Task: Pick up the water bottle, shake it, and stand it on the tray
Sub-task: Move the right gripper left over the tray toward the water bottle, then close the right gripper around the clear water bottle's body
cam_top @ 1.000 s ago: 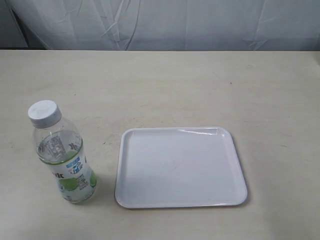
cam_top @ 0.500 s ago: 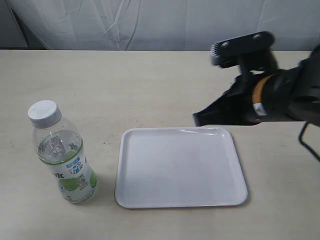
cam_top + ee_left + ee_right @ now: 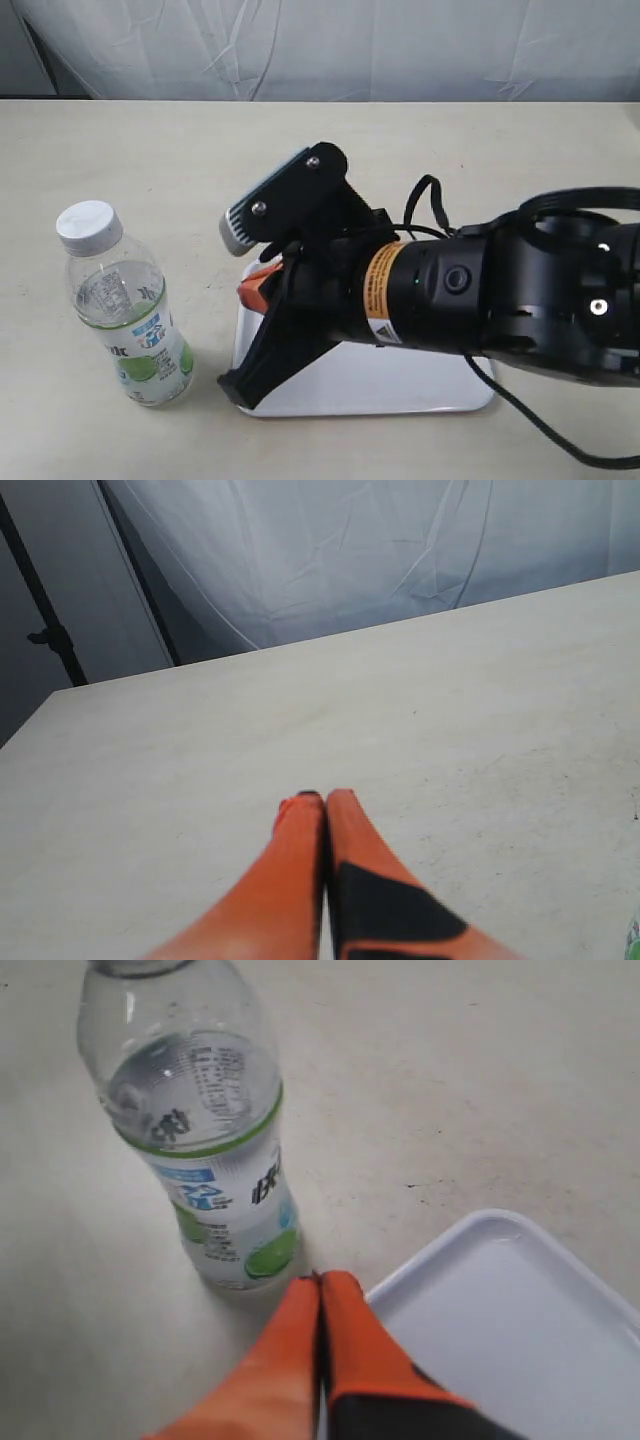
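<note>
Where the right arm ends, right gripper [image 3: 318,1282]: orange fingers pressed together with nothing between them. The tips sit well above the table [image 3: 150,160], just short of the bottle and beside a corner of the tray.
Right arm [image 3: 480,300]: stretched in from the right side and across the tray, its dark wrist housing hiding much of the white surface.
Left gripper [image 3: 315,800]: fingers pressed together and empty, over bare table; it plays no part near the bottle.
Water bottle [image 3: 125,320]: upright on the table with its white cap [image 3: 88,225] on and the label around the lower half. It stands just beside the tray's left edge, apart from it, and neither gripper touches it.
Tray [image 3: 400,390]: flat on the table. The strip that shows beneath the arm carries nothing.
Step in hand: by my reading, the approach for the pick-up. Grasp, shake and placing are all not yet done.
Next move calls for: spreading the fingers wider than the bottle's body and advancing until they flank the label. They should then close firmly enough to hold through a shake without crushing the thin plastic.
</note>
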You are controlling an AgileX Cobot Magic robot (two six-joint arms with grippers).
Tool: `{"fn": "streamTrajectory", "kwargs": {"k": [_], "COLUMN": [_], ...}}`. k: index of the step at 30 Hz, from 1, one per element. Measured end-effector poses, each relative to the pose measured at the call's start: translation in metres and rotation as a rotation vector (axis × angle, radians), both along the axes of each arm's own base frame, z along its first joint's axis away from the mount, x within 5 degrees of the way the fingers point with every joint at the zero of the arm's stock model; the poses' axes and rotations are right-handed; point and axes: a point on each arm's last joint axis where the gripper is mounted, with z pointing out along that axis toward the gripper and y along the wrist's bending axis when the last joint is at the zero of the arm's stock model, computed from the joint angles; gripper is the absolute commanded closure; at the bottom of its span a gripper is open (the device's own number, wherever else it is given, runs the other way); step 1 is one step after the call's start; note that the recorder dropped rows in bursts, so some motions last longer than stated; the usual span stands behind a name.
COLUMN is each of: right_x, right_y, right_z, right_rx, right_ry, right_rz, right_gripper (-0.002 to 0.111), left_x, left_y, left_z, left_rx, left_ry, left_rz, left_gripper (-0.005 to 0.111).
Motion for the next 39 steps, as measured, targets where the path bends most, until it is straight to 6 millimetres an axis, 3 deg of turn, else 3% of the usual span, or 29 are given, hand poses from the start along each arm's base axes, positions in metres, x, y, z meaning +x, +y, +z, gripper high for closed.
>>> {"fn": "streamTrajectory", "kwargs": {"k": [5,11,21,25,30,33,39], "right_x": [-0.007,-0.009,-0.007,-0.006,-0.006,-0.006,-0.007], "right_y": [0.010,0.017,0.023,0.026,0.029,0.030,0.038], "right_z": [-0.007,-0.009,-0.026,-0.035,-0.045,-0.048,-0.052], "right_rx": [0.026,0.132,0.109,0.096,0.065,0.064,0.119], "right_ry": [0.012,0.159,0.215,0.225,0.219,0.221,0.200], "right_rz": [0.050,-0.036,-0.067,-0.064,-0.044,-0.037,0.033], "right_gripper": [0.109,0.109,0.108,0.088,0.031,0.006,0.004], "left_x": [0.000,0.000,0.000,0.000,0.000,0.000,0.000], "left_y": [0.000,0.000,0.000,0.000,0.000,0.000,0.000], "left_z": [0.000,0.000,0.000,0.000,0.000,0.000,0.000], "left_rx": [0.000,0.000,0.000,0.000,0.000,0.000,0.000], "left_ry": [0.000,0.000,0.000,0.000,0.000,0.000,0.000], "left_rz": [0.000,0.000,0.000,0.000,0.000,0.000,0.000], "left_gripper": [0.106,0.106,0.106,0.106,0.106,0.106,0.106]}}
